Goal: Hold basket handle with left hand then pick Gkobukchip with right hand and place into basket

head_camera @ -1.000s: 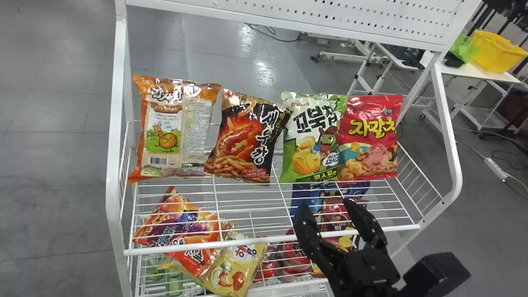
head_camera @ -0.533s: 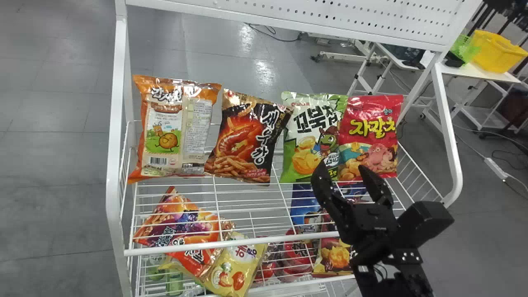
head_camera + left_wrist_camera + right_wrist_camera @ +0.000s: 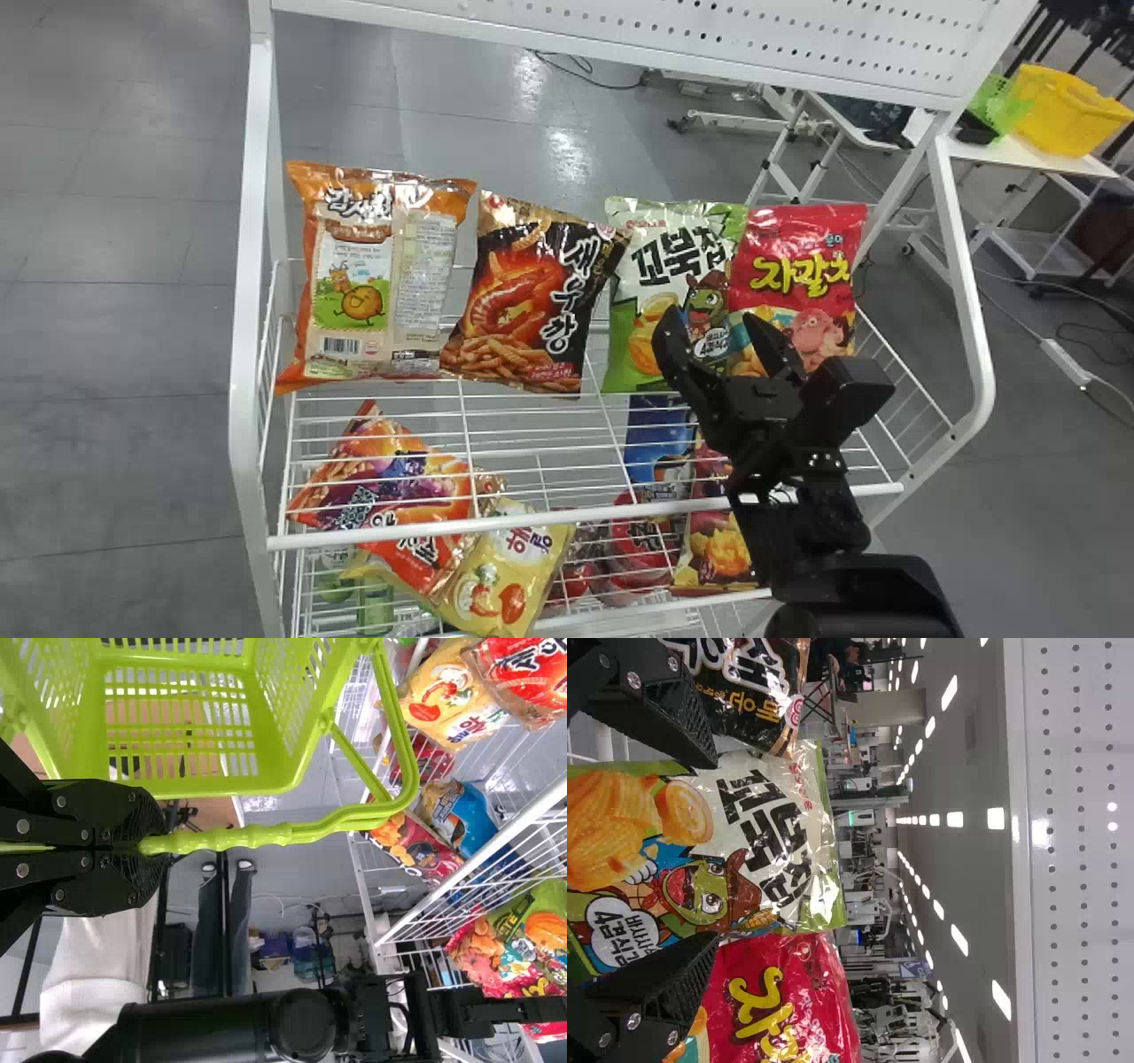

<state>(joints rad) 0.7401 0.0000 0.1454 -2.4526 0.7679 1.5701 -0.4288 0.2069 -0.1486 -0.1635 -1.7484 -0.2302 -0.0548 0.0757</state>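
My right gripper (image 3: 722, 330) stands open before the lower part of the Gkobukchip bag (image 3: 660, 266), its right finger over the edge of the red bag. In the right wrist view the open right gripper (image 3: 709, 850) has the Gkobukchip bag (image 3: 766, 837) between its two fingers, with no visible grip on it. My left gripper (image 3: 146, 846) is shut on the green handle (image 3: 257, 836) of the basket (image 3: 275, 771).
On the wire shelf (image 3: 523, 416), a red bag (image 3: 797, 266) adjoins the Gkobukchip on its right; a black bag (image 3: 532, 301) and an orange bag (image 3: 381, 275) stand left. More snacks lie below. A white frame post (image 3: 966, 301) rises at the right.
The right gripper has moved forward to the Gkobukchip's lower part, first rightward, then back left. The bags have stayed in place.
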